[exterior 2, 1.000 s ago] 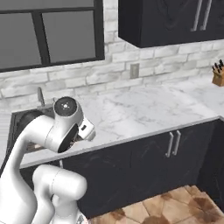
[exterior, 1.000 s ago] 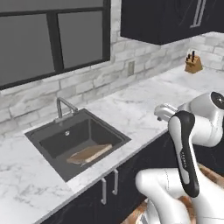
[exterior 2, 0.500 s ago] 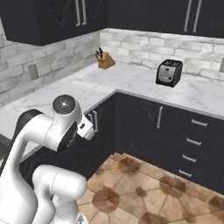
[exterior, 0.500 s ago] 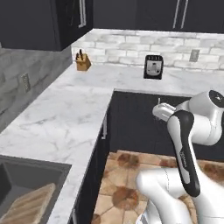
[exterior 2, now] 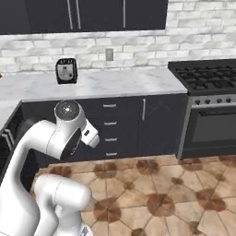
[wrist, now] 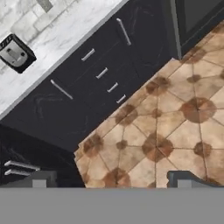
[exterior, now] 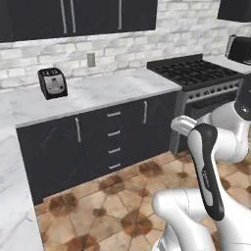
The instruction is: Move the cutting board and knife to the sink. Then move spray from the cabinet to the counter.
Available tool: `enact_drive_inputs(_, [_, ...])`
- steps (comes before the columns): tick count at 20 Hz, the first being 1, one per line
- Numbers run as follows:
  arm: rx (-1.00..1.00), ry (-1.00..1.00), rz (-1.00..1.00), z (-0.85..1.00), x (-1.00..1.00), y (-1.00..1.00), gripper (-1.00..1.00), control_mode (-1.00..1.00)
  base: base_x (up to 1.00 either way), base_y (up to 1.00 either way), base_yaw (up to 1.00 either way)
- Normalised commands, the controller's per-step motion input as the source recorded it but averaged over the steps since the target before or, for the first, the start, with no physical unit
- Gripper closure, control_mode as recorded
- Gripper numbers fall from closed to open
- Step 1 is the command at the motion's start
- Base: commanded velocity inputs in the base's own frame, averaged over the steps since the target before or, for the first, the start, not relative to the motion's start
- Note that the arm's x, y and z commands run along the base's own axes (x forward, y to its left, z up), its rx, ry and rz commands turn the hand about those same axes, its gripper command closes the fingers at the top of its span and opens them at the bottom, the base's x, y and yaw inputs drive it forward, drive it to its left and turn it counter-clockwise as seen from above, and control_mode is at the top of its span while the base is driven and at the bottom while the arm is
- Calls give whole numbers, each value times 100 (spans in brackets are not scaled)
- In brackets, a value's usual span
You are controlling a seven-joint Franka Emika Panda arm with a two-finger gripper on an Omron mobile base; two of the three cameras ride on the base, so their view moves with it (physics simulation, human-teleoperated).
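Base turned, sink gone, toaster (exterior: 52, 83), stove (exterior: 196, 71) ahead

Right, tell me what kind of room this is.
A home kitchen, by the look of it: a gas stove with an oven below, a toaster on the white marble counter, and black drawers and cabinets over a tiled floor.

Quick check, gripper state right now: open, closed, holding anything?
Gripper: open, jaws wide apart, nothing between them; it looks down at the tiled floor.
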Motion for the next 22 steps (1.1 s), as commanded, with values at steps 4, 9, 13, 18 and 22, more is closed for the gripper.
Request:
enact_drive_inputs(4, [0,0,0,0,0,0,-100,100,13,0,-100])
enact_drive_inputs(9, [0,0,0,0,0,0,-100,100,22,0,-100])
enact_drive_inputs(13, [0,0,0,0,0,0,-100,100,63,45,-94])
enact_drive_inputs(18, [0,0,0,0,0,0,-100,100,88,94,-71])
enact_drive_inputs(22, [0,0,0,0,0,0,-100,100,100,100,-54])
